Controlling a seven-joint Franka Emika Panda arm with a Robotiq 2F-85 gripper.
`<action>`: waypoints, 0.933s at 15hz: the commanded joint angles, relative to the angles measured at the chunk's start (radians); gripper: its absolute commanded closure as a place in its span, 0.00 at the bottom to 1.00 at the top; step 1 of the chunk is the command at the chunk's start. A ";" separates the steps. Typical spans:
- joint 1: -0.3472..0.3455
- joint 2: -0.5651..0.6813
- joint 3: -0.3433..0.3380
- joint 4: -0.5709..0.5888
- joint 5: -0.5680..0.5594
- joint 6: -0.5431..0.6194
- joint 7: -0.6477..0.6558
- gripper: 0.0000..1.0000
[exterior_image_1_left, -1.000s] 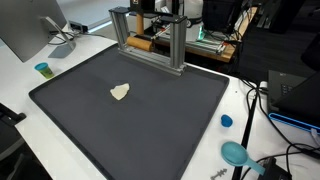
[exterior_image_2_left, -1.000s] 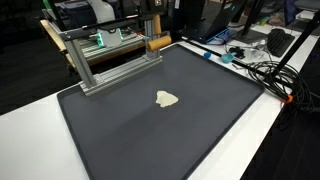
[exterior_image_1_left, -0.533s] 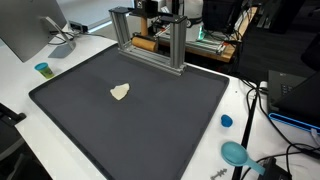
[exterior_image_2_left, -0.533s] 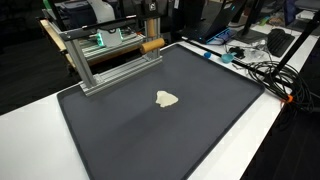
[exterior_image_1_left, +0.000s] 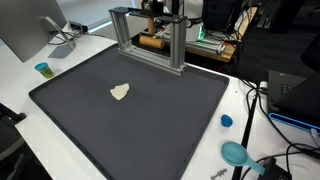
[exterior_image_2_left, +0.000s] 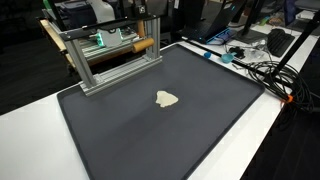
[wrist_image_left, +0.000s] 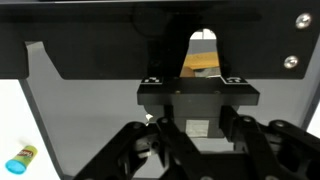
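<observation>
My gripper (exterior_image_1_left: 153, 28) hangs behind an aluminium frame (exterior_image_1_left: 178, 45) at the far edge of a black mat (exterior_image_1_left: 140, 125). It is shut on the upright top of a tool whose wooden rod (exterior_image_1_left: 152, 42) (exterior_image_2_left: 141, 28) hangs level below, just behind the frame's posts. In the other exterior view the rod (exterior_image_2_left: 145, 46) sits under the gripper, beside the frame (exterior_image_2_left: 82, 65). A small cream piece (exterior_image_1_left: 119, 92) lies alone near the mat's middle and also shows in an exterior view (exterior_image_2_left: 167, 98). In the wrist view the gripper (wrist_image_left: 197, 172) fills the lower half and its fingertips show near the middle.
A monitor (exterior_image_1_left: 25, 30) and a small blue cup (exterior_image_1_left: 42, 69) stand on the white table beside the mat. A blue cap (exterior_image_1_left: 226, 121) and a teal round object (exterior_image_1_left: 235, 153) lie on the opposite side. Cables (exterior_image_2_left: 262, 72) trail along one mat edge.
The gripper and the wooden rod have shifted sideways along the back of the frame. The cream piece has not moved.
</observation>
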 joint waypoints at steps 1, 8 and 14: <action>0.033 -0.104 -0.009 -0.060 0.016 -0.031 -0.027 0.78; 0.062 -0.177 -0.005 -0.109 0.016 -0.073 -0.021 0.78; 0.061 -0.189 -0.024 -0.110 0.047 -0.085 -0.016 0.14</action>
